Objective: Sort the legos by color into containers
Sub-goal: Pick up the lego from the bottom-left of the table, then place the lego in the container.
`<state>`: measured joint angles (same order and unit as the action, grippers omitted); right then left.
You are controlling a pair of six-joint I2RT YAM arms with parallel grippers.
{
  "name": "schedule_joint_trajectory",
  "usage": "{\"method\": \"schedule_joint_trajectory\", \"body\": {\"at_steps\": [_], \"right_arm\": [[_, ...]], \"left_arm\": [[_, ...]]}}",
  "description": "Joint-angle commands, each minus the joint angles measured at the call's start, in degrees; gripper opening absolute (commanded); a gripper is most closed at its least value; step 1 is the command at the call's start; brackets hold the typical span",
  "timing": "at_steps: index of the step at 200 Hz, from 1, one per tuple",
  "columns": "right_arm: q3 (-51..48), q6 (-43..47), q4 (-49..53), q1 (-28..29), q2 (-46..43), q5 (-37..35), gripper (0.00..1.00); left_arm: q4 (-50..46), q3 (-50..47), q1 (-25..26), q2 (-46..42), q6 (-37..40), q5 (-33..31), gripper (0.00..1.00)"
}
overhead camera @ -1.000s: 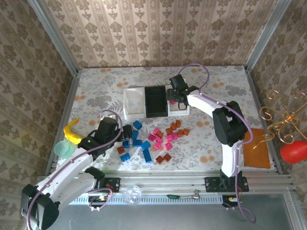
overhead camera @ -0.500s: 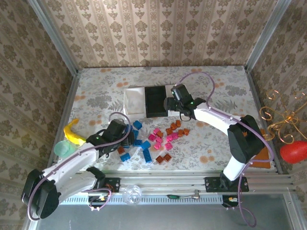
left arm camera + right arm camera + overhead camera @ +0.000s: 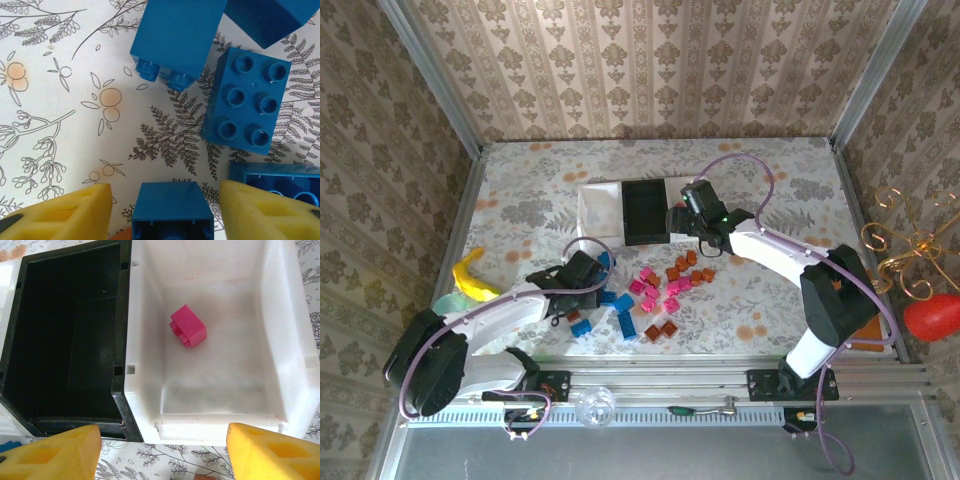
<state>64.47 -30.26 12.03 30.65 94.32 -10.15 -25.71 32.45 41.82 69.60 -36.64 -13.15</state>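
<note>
on the floral surface (image 3: 750, 300), the left tool (image 3: 165, 200) stood open astride a blue brick (image 3: 171, 212); the right tool (image 3: 164, 440) gaped empty over the white tray (image 3: 282, 340) with one pink brick (image 3: 188, 326).

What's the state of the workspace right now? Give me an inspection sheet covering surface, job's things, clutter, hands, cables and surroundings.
Surface: floral-print table, bricks scattered in its near middle.
Job's things: blue, pink and orange-brown legos loose in front of the trays; one pink lego in the right white tray; black tray empty.
Clutter: yellow banana toy and pale green cup at the left edge.
Hands: left hand low and open, straddling a blue lego with gaps on both sides; right hand open, empty, above the trays' near edge.
Cables: a lilac cable loops along each arm.
Surroundings: wallpapered walls; gold wire ornament and red object at the right.
</note>
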Motion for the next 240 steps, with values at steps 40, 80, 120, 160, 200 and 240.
{"method": "schedule_joint_trajectory", "body": {"at_steps": [40,80,120,160,200,240], "right_arm": [[-0.1,-1.4,0.2,-0.2,-1.3,-3.3,0.69],[-1.0,-2.0,0.3,-0.4,-1.5,-4.2,0.69],[-2.8,-3.0,-0.4,-0.6,-2.5,-4.0,0.69],[-4.2,-3.6,0.2,-0.6,-3.6,-4.0,0.69],[-6.5,-3.6,1.4,-0.6,-6.4,-3.8,0.69],[-10.4,-4.5,2.5,-0.4,-10.1,-1.1,0.69]], "left_arm": [[1.4,0.2,0.6,0.7,-0.6,0.1,0.39],[-0.2,1.9,0.5,-3.4,-0.3,-0.4,0.27],[-0.2,7.8,-3.4,-7.0,3.5,-0.4,0.25],[7.3,16.9,-13.1,0.4,6.9,4.5,0.24],[12.0,26.5,-18.4,11.9,8.2,5.8,0.24],[12.4,35.1,-21.1,24.9,7.8,9.7,0.24]]}}
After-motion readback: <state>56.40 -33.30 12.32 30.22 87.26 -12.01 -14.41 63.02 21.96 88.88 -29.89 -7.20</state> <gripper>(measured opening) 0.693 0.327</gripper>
